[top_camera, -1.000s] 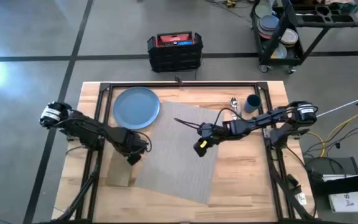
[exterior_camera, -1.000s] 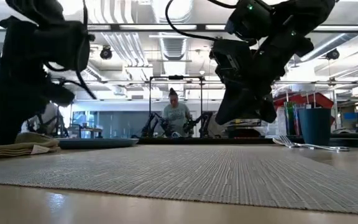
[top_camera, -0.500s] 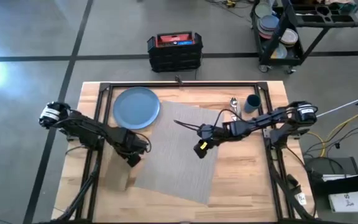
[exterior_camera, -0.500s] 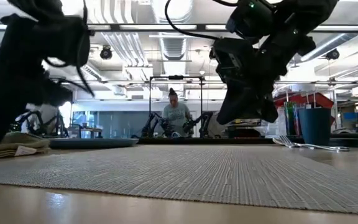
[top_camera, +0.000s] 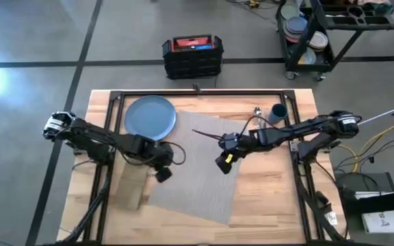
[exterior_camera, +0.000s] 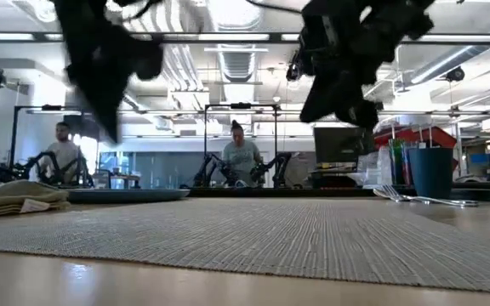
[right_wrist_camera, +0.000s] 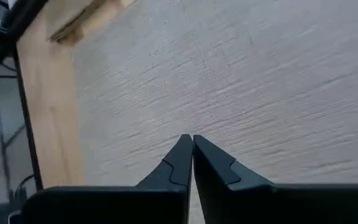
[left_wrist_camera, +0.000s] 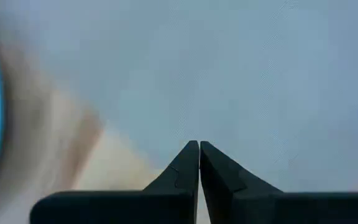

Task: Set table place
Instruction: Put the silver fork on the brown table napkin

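Observation:
The grey placemat [top_camera: 197, 167] lies askew on the middle of the wooden table. The blue plate [top_camera: 150, 117] rests flat at the mat's far left corner. The tan napkin [top_camera: 132, 186] lies folded on the wood left of the mat. A fork [exterior_camera: 415, 200], a spoon [top_camera: 257, 111] and the dark-blue cup [top_camera: 278, 113] sit at the far right. A thin dark cable on my right arm hangs over the mat. My left gripper [top_camera: 163, 175] hangs shut above the mat's left edge. My right gripper [top_camera: 221, 166] hangs shut above the mat's middle.
Black frame rails [top_camera: 197, 93] run along the table's far, left and right sides. A black crate [top_camera: 192, 56] stands on the floor beyond the far edge. A black cart [top_camera: 320, 34] with stacked dishes is at the far right. People [exterior_camera: 242, 161] stand in the room behind.
My left gripper has risen from table height beside the napkin and gone toward the table's right edge, over the mat's left edge. My right gripper has risen a little above the mat's middle. The napkin stays on the wood.

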`<state>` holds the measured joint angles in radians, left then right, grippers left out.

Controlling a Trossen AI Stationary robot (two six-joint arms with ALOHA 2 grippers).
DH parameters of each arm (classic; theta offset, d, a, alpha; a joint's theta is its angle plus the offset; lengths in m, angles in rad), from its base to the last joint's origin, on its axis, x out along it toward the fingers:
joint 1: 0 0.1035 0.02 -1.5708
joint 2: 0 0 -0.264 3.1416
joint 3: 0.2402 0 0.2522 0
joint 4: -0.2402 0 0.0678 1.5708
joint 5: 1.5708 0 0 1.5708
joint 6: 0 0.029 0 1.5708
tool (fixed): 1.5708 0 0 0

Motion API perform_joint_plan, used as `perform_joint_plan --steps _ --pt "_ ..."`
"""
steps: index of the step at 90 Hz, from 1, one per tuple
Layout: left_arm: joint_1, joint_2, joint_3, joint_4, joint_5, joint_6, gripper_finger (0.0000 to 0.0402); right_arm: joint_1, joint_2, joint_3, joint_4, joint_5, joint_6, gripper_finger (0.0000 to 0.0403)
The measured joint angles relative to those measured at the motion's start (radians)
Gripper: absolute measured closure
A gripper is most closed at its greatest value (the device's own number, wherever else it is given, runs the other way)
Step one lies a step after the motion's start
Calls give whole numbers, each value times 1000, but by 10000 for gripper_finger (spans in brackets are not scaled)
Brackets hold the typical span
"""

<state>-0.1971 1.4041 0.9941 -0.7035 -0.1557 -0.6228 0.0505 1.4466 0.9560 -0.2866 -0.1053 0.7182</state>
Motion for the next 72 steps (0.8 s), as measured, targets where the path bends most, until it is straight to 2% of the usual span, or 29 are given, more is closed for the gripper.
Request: perform_joint_plan --steps 13,24,43,56,64,72 --pt "40 9 96 119 -19 133 402 -3 -49 165 -184 11 -113 403" --pt "122 9 200 75 -20 174 402 -3 -76 355 -408 110 -213 403" --pt "357 23 453 -268 -17 291 402 -59 -63 718 -921 342 -288 403" --pt "540 52 638 -503 14 404 402 -183 -44 894 -1181 314 -290 403" --pt "627 56 721 -572 20 498 402 -257 -40 955 -1266 291 -287 403" --pt "692 57 770 -622 45 587 402 -310 -40 974 -1281 289 -286 403"
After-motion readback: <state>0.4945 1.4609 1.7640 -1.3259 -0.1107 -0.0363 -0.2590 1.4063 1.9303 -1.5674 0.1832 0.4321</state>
